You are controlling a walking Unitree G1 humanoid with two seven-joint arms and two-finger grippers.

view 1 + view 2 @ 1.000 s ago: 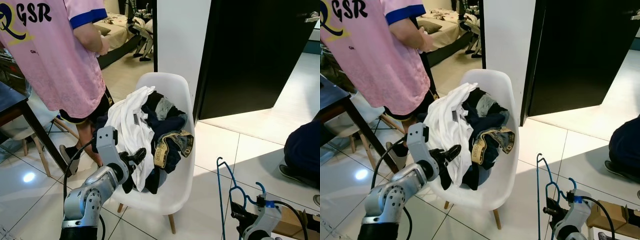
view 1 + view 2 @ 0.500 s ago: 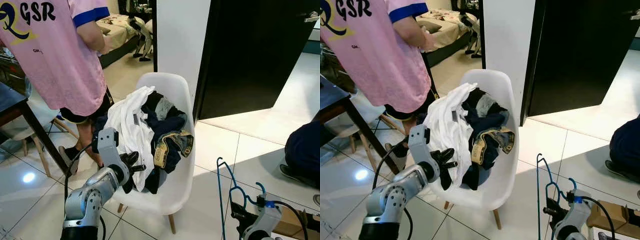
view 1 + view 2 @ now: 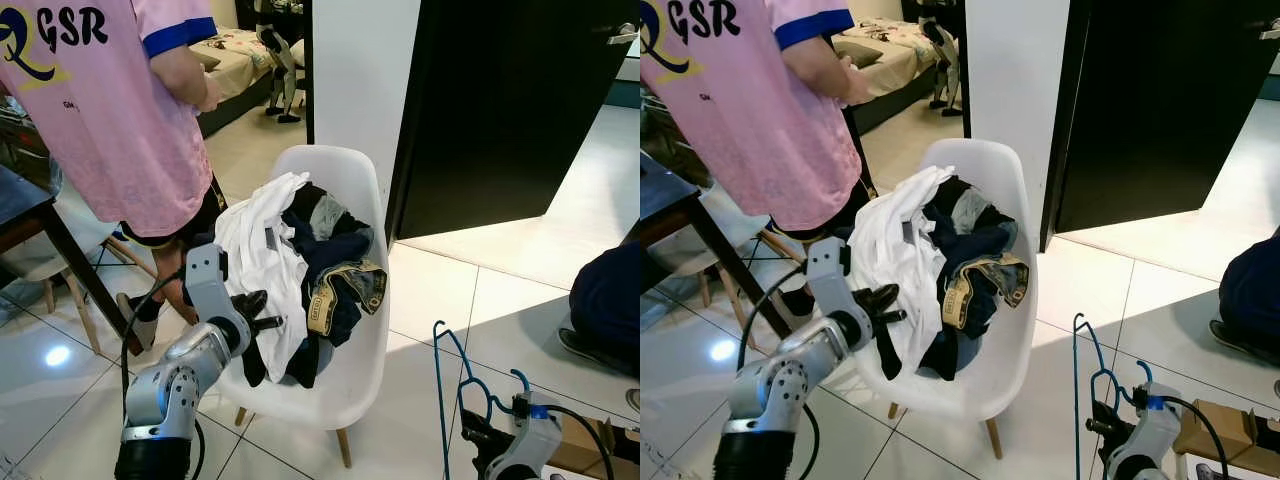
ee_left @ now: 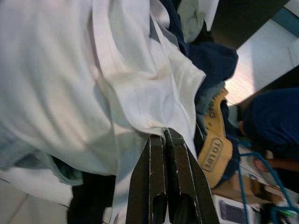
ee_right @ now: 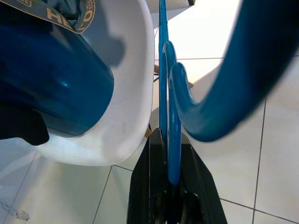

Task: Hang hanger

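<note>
**Left eye view: hanger held, garment pinched, nothing hung yet**

Left eye view takes in a person in a pink printed T-shirt standing at the robot's left, beside a white moulded plastic chair with wooden legs set on pale glossy floor tiles before a dark open door. Heaped on the chair's seat is a pile of dark navy clothes with a yellow lettered waistband, and over its left side lies a white cotton T-shirt.

The left gripper is at the chair's front edge, its two black fingers pressed together on a fold of the white shirt's hem. The right gripper sits low at the robot's right, well apart from the chair, its fingers clamped around the upper part of a thin blue hanger, which is held sideways with the hook pointing back towards the wrist.

As a judgement, the task is at an early stage: both things are gripped, but the shirt remains draped on the pile, the hanger is not threaded into it, and no rail or hook to hang it from can be made out.
</note>
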